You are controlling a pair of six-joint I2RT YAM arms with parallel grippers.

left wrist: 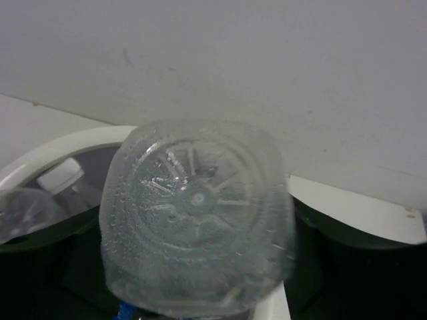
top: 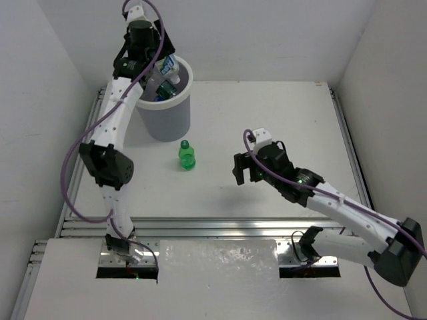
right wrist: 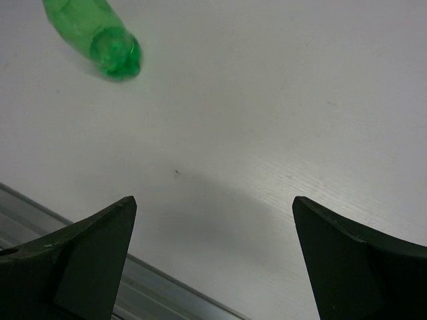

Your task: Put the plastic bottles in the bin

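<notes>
I see the left jaws letting go of a clear plastic bottle (left wrist: pixel 197 220) above the round grey white-rimmed bin (top: pixel 167 120) at far left, and the right jaws spread open over the white tabletop (top: pixel 280 113), right of a green plastic bottle (top: pixel 187 155) standing just near of the bin.

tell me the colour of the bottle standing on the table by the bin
The bottle is translucent green, clearest in the right wrist view.

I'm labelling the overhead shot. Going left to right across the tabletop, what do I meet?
bin → green bottle → right gripper
</notes>
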